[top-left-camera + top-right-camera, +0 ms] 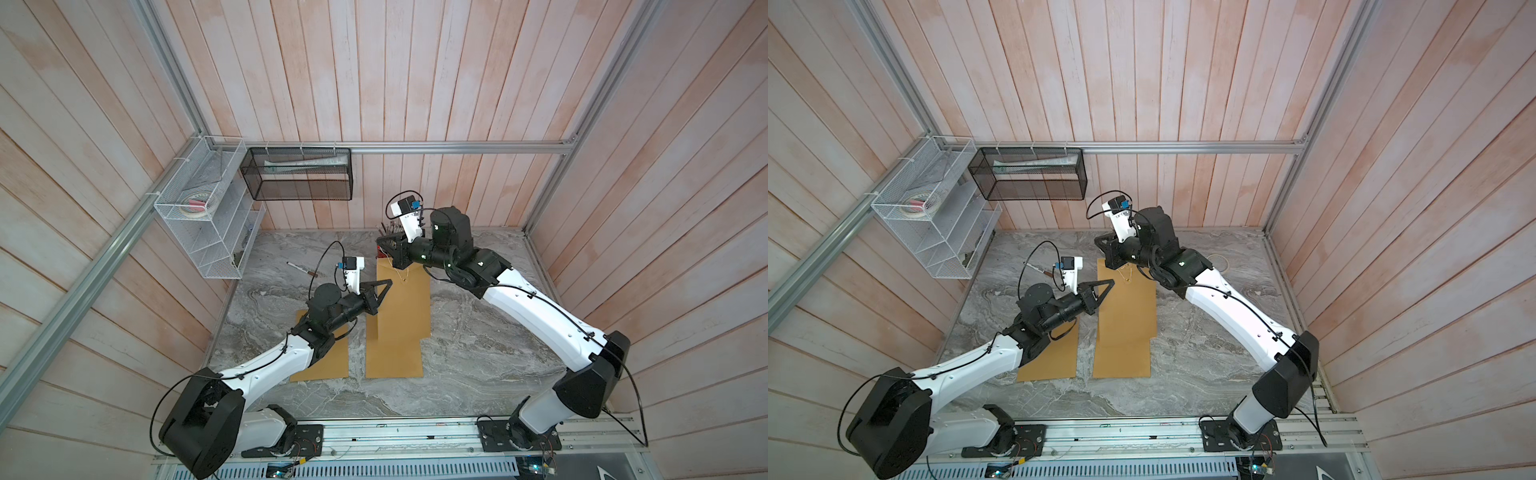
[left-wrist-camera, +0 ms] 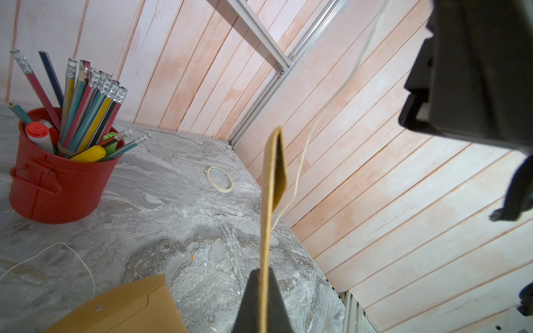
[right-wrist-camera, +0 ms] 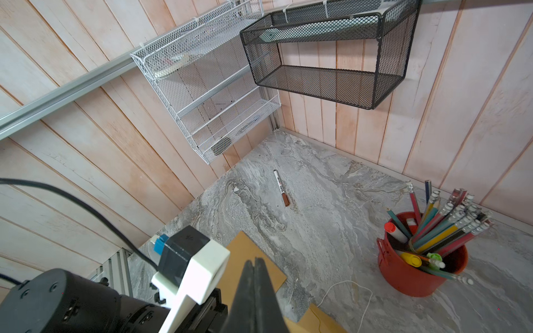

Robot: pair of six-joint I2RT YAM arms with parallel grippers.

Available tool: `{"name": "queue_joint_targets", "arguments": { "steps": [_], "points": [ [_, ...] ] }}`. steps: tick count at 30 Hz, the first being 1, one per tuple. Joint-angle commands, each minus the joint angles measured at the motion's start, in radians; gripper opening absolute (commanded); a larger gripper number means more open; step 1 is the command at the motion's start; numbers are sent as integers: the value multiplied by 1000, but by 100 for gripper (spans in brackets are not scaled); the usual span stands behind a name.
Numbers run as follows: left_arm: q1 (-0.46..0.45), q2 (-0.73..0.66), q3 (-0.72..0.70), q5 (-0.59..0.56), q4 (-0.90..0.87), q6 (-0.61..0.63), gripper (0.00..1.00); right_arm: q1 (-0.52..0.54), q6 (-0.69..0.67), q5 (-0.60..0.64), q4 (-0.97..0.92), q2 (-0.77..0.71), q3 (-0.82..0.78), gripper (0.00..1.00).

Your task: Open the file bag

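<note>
Both top views look steeply down from high over the whole surface (image 1: 478, 374). Each wrist view sits low and close, apparently facing opposite corners; both share the cup (image 2: 57, 184).

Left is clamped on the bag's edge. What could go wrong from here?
1. The left gripper pinches only the thin raised edge of the file bag; a tug could slip or tear it.
2. The string runs up toward the shut right gripper and may snag.
3. The red pencil pot stands well below and beyond the right gripper, at risk only if the arm comes down toward it.
</note>
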Motion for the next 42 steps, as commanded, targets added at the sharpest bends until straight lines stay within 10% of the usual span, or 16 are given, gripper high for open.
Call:
{"name": "queue_joint_targets", "arguments": {
  "steps": [1, 42],
  "points": [
    [3, 2, 21, -35, 16, -4, 0, 7, -5, 15, 7, -29, -17, 0],
    [121, -43, 61, -128, 40, -33, 0, 6, 181, 57, 133, -247, -527, 0]
  ]
}}
